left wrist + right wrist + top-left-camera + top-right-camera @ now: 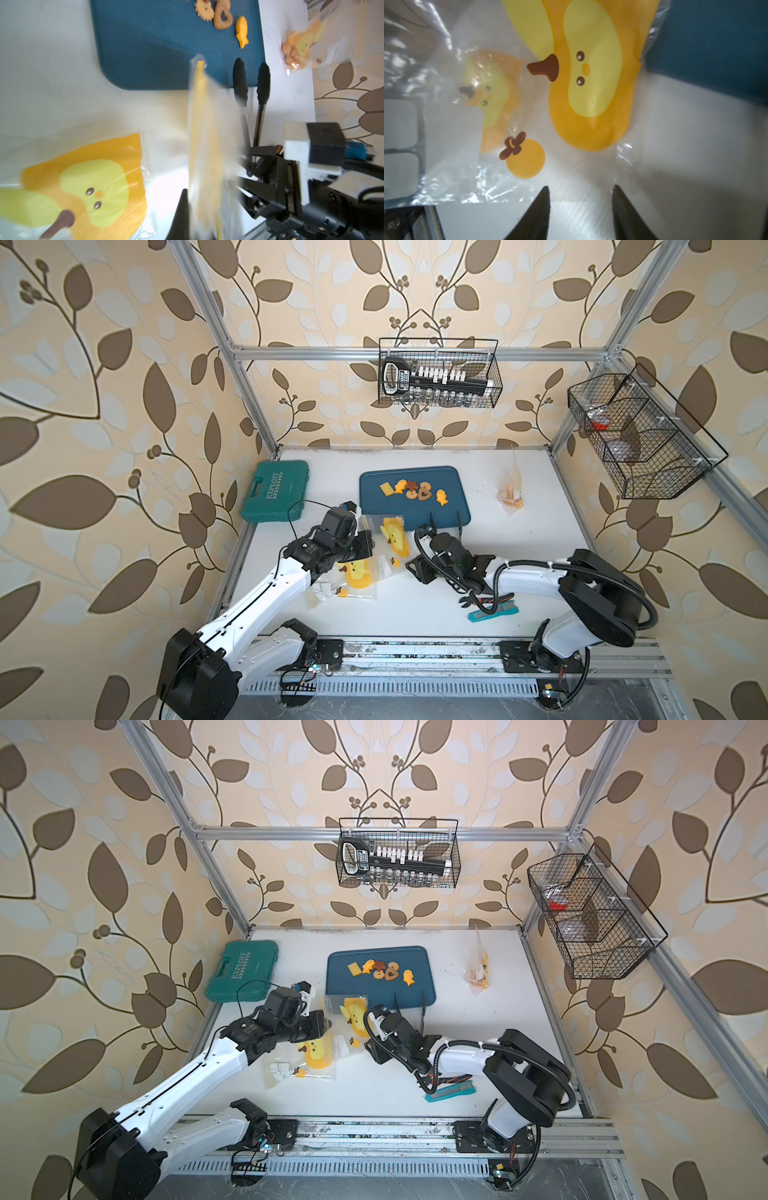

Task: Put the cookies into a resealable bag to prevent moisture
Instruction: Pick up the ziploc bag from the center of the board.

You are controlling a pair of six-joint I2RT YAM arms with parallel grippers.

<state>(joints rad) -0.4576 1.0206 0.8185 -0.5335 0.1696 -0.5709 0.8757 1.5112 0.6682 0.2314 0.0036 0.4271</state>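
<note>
Slippage is the chief risk: the left gripper [371, 544] is pressed shut on one edge of the bag [388, 537]. The bag hangs thin and limp, edge-on in the left wrist view, and its mouth looks not yet parted. The right gripper [581, 187] is spread and empty, just to the near right of the bag. If it bites both layers or tugs, I judge the film could pull free or stay sealed. A spare bag [357, 577] lies flat beneath the left arm and could be snagged too. The cookies [413, 489] sit farther back on the tray [453, 506], none in this bag. Tongs [241, 83] lie with their tips on the tray's near edge and their handles hidden by the right arm, between that gripper and the cookies. A filled bag [512, 493] is at far right, a case [276, 491] at far left.
</note>
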